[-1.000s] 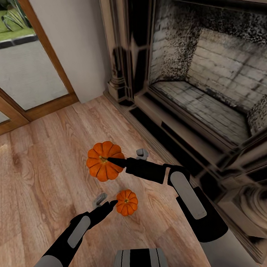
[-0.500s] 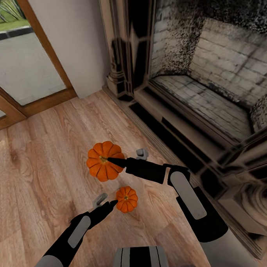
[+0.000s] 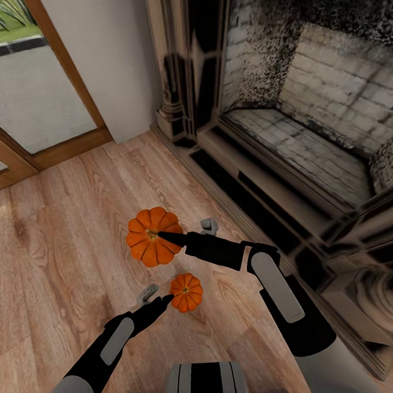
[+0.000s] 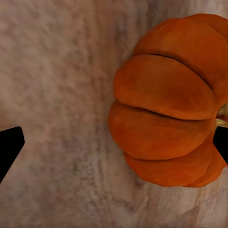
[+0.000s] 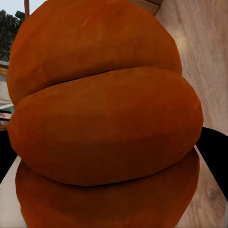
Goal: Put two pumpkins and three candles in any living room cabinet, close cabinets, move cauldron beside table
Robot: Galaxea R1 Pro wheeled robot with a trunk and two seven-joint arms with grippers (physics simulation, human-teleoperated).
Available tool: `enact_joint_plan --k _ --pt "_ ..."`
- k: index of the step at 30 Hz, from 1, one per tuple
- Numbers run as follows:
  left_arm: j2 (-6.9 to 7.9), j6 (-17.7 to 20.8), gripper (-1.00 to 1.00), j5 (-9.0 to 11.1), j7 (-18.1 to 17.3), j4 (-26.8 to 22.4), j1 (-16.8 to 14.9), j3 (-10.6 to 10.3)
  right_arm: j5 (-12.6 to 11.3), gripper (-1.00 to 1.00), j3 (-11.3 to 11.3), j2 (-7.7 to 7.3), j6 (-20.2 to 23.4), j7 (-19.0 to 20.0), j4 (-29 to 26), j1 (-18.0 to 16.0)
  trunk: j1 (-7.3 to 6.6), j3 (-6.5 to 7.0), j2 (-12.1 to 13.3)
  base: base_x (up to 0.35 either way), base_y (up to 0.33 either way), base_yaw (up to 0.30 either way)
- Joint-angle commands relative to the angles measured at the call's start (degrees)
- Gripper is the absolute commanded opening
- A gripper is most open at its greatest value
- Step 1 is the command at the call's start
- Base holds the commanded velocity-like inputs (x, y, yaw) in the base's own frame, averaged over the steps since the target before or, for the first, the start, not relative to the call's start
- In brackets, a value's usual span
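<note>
Two pumpkins lie on the wooden floor point(image 3: 61, 249) before the fireplace point(image 3: 308, 127). The right gripper point(image 3: 162, 237) grasps the larger pumpkin point(image 3: 152, 236), its fingers on both sides. The left gripper point(image 3: 165, 300) stands spread wide beside the smaller pumpkin point(image 3: 187, 291), one fingertip at the stem.

Two orange ribbed pumpkins, larger point(image 3: 154, 236) and smaller point(image 3: 186, 292), sit near each other.

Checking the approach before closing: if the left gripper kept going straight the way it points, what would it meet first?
Probably the smaller pumpkin: the left gripper points right at its side, though the left wrist view shows it off-centre between open fingers.
</note>
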Motion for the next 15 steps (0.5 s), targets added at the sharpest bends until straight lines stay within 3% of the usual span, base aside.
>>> enact_joint_plan --k 1,9,15 --pt "0.03 0.1 1.00 0.3 0.0 0.0 0.0 -0.2 0.2 -1.00 -0.1 0.01 0.2 0.3 0.0 0.0 -0.01 -0.03 0.0 0.000 0.000 0.000" --pt "-0.04 0.0 1.00 0.3 0.0 -0.1 0.0 -0.2 0.2 -1.00 -0.1 -0.01 0.2 0.3 0.0 0.0 -0.01 -0.03 0.0 0.000 -0.001 0.000" --pt "-0.05 0.0 1.00 0.3 0.0 -0.1 0.0 -0.2 0.2 -1.00 -0.1 -0.01 0.2 0.3 0.0 0.0 -0.01 -0.03 0.0 0.000 -0.122 0.000"
